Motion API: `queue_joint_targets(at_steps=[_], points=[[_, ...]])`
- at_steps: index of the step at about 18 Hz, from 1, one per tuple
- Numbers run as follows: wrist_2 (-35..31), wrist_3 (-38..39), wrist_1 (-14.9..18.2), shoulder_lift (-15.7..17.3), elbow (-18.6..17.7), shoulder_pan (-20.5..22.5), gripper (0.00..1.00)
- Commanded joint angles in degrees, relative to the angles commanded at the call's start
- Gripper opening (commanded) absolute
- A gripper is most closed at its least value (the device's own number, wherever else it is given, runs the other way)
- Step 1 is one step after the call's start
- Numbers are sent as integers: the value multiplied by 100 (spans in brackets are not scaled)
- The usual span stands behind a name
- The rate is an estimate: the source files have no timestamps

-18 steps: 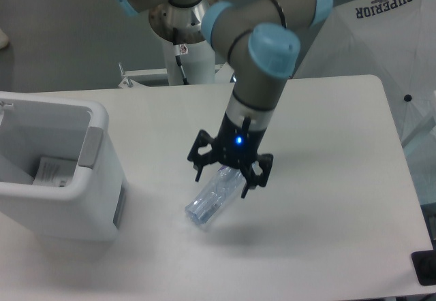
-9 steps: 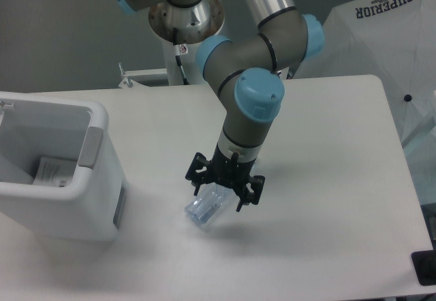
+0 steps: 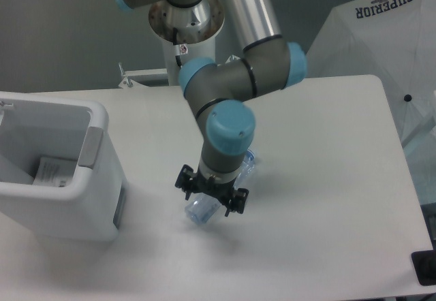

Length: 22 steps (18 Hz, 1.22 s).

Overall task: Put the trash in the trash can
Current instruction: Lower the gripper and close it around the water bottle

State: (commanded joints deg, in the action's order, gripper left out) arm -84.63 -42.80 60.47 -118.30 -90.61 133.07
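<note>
Camera view from above shows the tool (image 3: 210, 195) over the table (image 3: 327, 178), above the crushed bottle (image 3: 203, 210). The bottle lies on the table, a little way to the right of the trash can (image 3: 95, 178). The tool's fingers are open and still well above the bottle. The step looks like reaching for the bottle. Next, the tool needs a firm pinch, a lift, and a trip left over the can's rim. The bag (image 3: 54, 171) with its card already lies inside the can, partly hidden by the wall. The arm (image 3: 228, 120) covers much of the bottle, and the clear plastic is hard to see.
</note>
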Motion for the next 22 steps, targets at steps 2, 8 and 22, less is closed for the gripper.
queue_joint_targets(at_steps=[2,8,22], points=[[-132,0,-17,-18,-9,0,100],[-651,-9,-26,-254,35,-185,100],[-1415,-9,9,-607,114,-519,67]])
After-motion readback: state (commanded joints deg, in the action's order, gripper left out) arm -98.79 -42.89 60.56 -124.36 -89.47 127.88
